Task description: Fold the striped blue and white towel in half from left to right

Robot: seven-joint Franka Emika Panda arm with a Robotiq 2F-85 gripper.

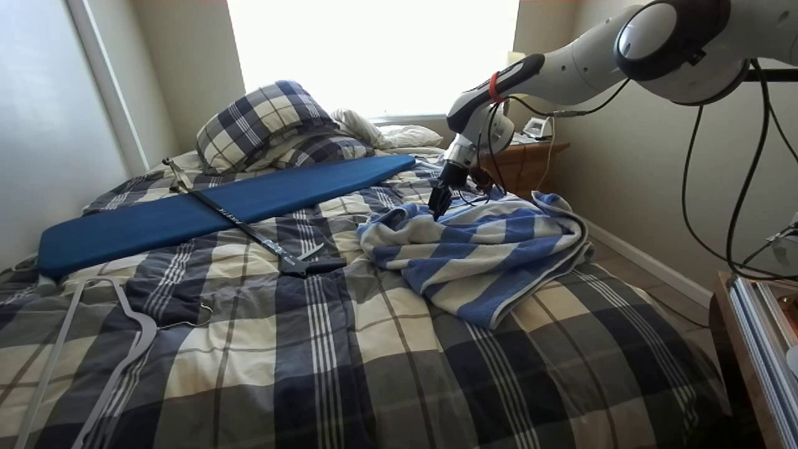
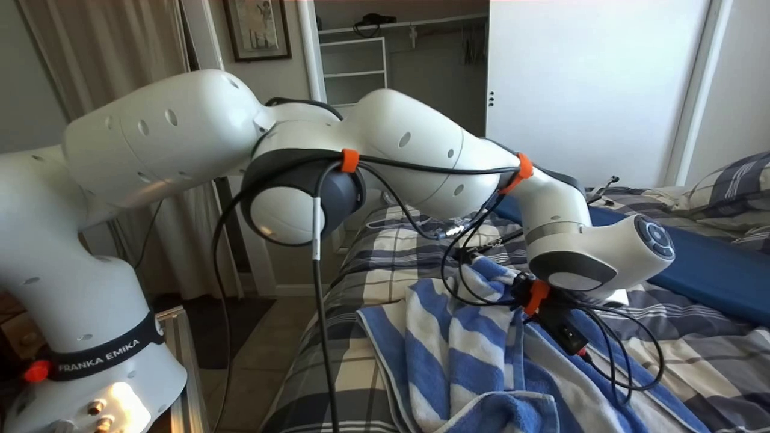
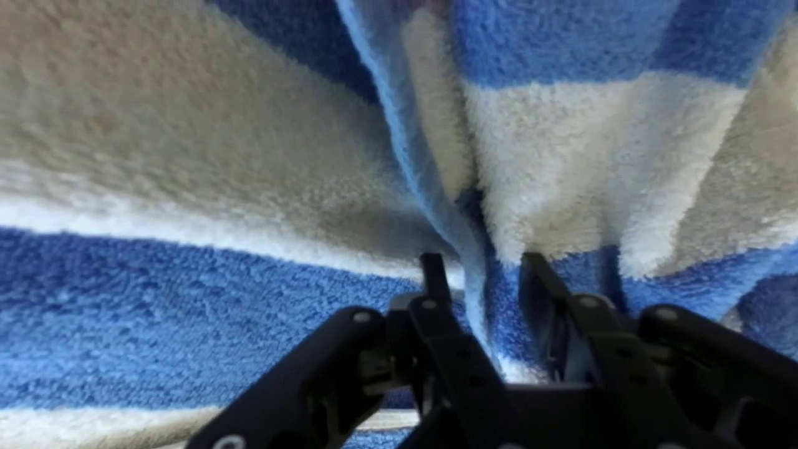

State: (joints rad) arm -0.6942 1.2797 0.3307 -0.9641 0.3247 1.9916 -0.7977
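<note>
The striped blue and white towel (image 1: 499, 240) lies bunched and wrinkled on the bed's right part in an exterior view. It also shows in an exterior view (image 2: 475, 346), partly behind the arm and cables. My gripper (image 1: 438, 213) points down at the towel's upper left part, its tips at or just over the cloth. In the wrist view the towel (image 3: 156, 318) fills the background. There the gripper (image 3: 482, 268) has its two fingers apart, with a light-blue towel edge running between them. The fingers do not pinch it. Whether the tips touch the cloth I cannot tell.
A plaid bedspread (image 1: 230, 355) covers the bed. A long solid-blue board (image 1: 268, 193) lies across it, with a black grabber tool (image 1: 249, 231) on top. A white hanger (image 1: 143, 330) lies near the front. Pillows (image 1: 268, 125) and a wooden nightstand (image 1: 530, 163) stand at the back.
</note>
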